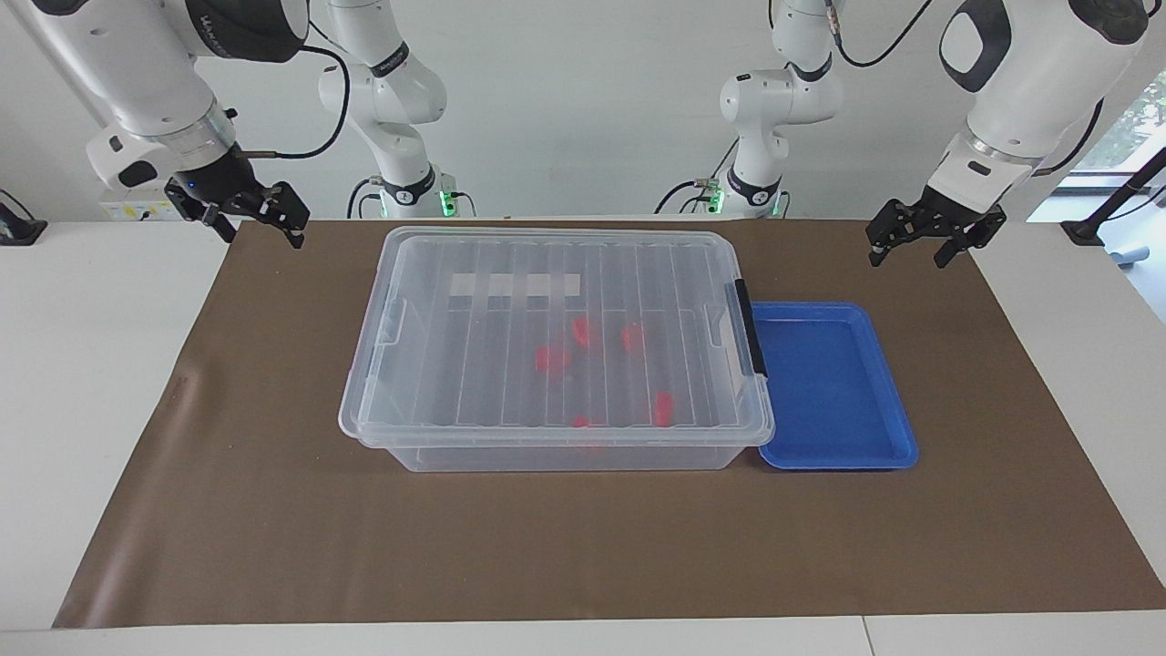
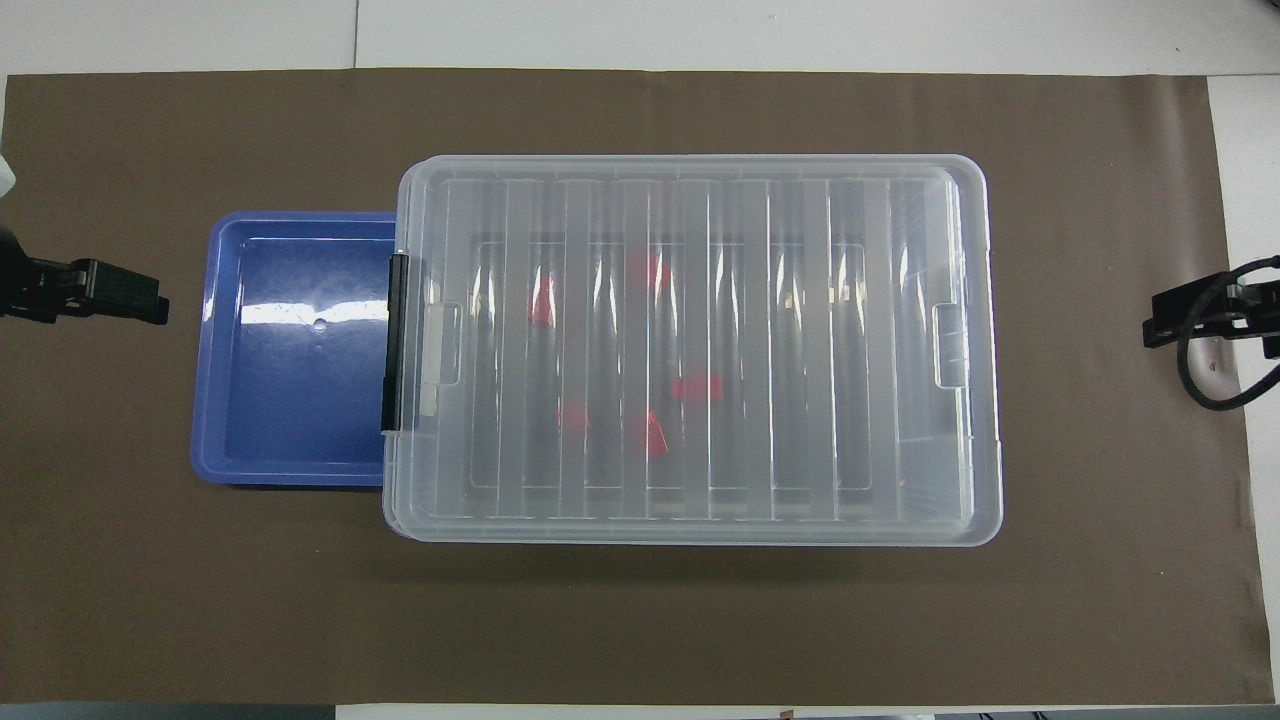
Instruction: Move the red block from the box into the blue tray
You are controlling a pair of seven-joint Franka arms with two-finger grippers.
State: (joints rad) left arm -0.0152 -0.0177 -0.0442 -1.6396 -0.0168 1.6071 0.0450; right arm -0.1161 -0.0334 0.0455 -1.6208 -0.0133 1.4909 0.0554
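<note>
1. On the counter (image 1: 109,383), a brown mat (image 1: 583,547) carries everything, and the box (image 1: 556,346) sits mid-mat with its long axis running from one arm's end of the counter to the other; its ribbed clear lid (image 2: 690,340) is on.

2. Beside the box, toward the left arm's end, lies the blue tray (image 1: 833,387), touching or tucked just under the lid's overhang at the end with the black latch (image 1: 751,328); the tray holds nothing.

3. Under the lid, 5 red blocks show as blurred shapes on the box floor. The red block (image 2: 542,300) nearest the tray lies in the half of the box toward the left arm's end, with another (image 2: 650,270) beside it farther from the robots and 3 more nearer the robots.

4. Over the mat's edge at the left arm's end hangs the left claw (image 1: 913,248), raised, fingers spread and holding nothing; the tray and the latched end lie between it and the blocks, so by my judgement this arm is the nearer to both.

5. Over the mat's edge at the right arm's end waits the right claw (image 1: 260,217), fingers spread and holding nothing, well apart from the box.

6. Judging from the closed lid, no block can be reached yet; the latch and lid likely come first.
</note>
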